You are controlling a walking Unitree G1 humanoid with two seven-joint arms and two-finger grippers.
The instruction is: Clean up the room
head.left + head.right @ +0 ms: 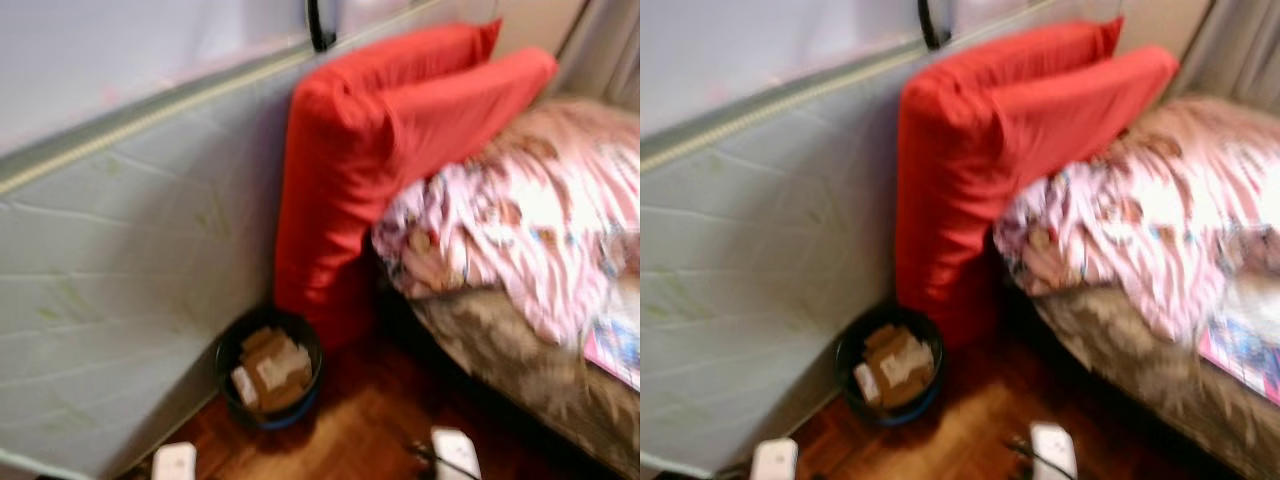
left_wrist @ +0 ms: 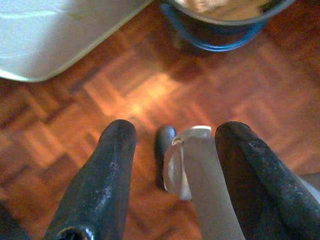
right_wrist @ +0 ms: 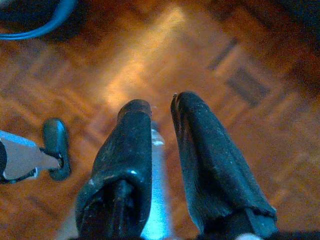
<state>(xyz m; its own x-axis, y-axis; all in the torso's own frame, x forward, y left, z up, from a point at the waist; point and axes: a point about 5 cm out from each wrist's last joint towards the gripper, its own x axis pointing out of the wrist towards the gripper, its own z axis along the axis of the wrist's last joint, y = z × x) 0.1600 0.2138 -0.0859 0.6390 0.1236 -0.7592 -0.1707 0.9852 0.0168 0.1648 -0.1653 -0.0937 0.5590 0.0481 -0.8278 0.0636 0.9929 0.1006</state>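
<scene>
The left end effector hung over the parquet floor with its fingers apart, nothing held; the right end effector hung with fingers nearly together. Ahead of the left one stood a dark wastebasket holding cardboard scraps, wedged between an upright mattress and a red cushion leaning against a bed with a pink quilt.

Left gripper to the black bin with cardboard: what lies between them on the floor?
In the left wrist view, bare parquet floor lies between the open left gripper and the black bin; nothing is on that stretch.
</scene>
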